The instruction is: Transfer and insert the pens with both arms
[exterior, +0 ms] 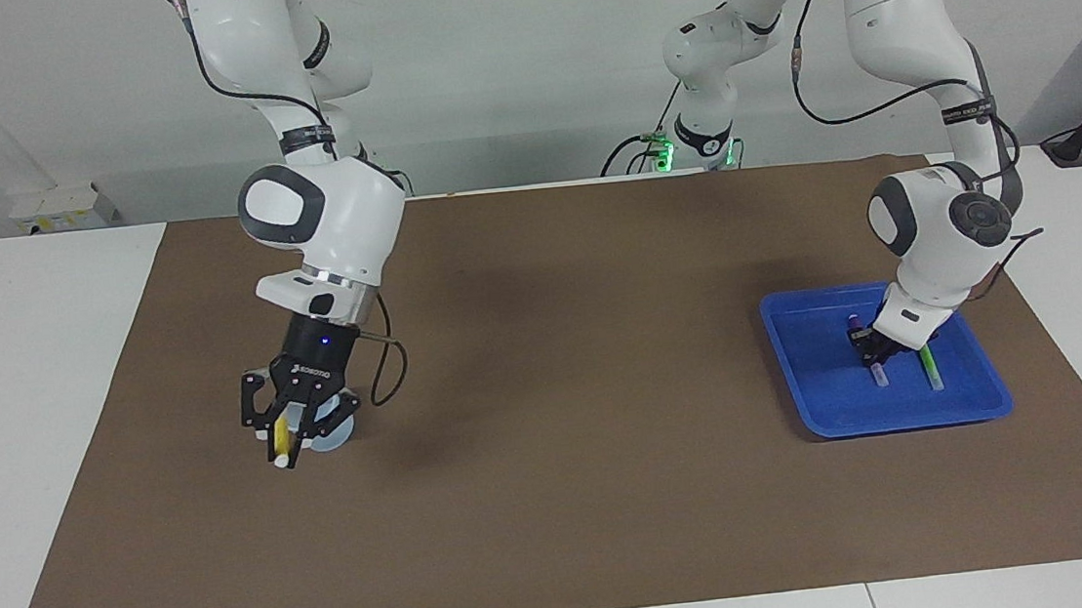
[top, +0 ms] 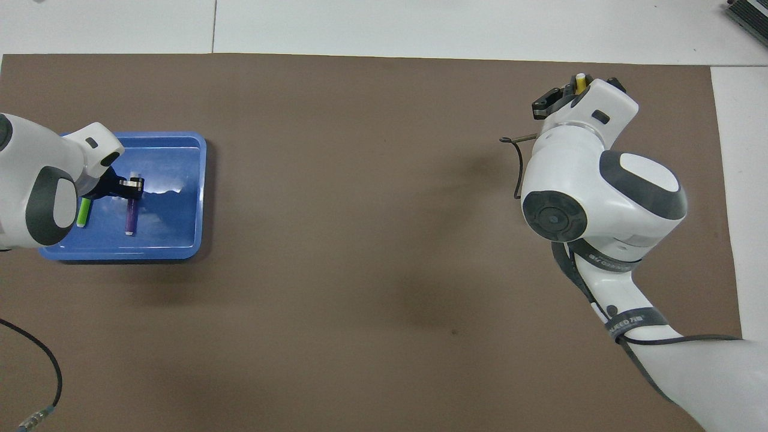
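Observation:
My right gripper (exterior: 289, 442) is shut on the yellow pen (exterior: 281, 429), which hangs upright with its pale end down over the brown mat beside a pale blue cup (exterior: 337, 437). The gripper hides most of the cup. In the overhead view only the yellow pen's tip (top: 579, 80) shows past the wrist, and the cup is hidden under the arm. My left gripper (exterior: 866, 351) is down in the blue tray (exterior: 805, 359) at the purple pen's (top: 129, 219) end that lies farther from the robots. The green pen (top: 84, 211) lies beside the purple one.
A brown mat (exterior: 568, 498) covers the table's middle, with white table around it. The blue tray (top: 174, 222) sits toward the left arm's end. A black cable (top: 36, 360) hangs from the left arm above the mat.

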`<state>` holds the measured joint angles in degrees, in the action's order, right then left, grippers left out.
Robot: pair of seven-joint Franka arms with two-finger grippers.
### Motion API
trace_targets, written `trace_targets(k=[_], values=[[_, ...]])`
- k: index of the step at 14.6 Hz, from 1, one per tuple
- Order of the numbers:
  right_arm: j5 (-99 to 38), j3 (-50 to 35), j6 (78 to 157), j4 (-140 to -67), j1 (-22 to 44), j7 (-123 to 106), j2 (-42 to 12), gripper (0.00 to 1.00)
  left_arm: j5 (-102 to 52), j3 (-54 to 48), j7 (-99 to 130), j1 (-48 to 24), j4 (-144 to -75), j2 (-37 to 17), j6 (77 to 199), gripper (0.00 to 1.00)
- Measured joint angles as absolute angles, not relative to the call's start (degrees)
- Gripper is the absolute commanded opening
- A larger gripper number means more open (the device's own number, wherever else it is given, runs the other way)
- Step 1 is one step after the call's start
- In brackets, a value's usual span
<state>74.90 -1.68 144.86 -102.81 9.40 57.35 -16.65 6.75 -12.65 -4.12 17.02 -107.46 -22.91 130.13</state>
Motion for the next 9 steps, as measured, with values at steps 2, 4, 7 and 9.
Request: trace_targets(k=[2,4,7,9], values=[[74.49,-1.78,144.89,-103.42,9.60,58.36,-17.06,0.00,3.06,-12.65,-4.12,17.02,-106.27,-22.89,127.38,0.00],[74.31,-1.80,144.89,-104.20,9.66,58.84,-17.07,0.00,-0.86,-12.62,-4.03,17.02,-104.07,-22.81,122.86,0.00],[74.23,-1.80,144.89,-105.84,9.66,60.05,-17.01,0.00,-5.99,-12.35,-2.81,17.12,-102.14,-22.68,117.63,0.00],[74.23,-1.80,144.96,-106.90,9.63,60.55,-16.90,0.00,-7.81,-12.33,1.14,17.34,-101.44,-22.67,114.43,0.00]])
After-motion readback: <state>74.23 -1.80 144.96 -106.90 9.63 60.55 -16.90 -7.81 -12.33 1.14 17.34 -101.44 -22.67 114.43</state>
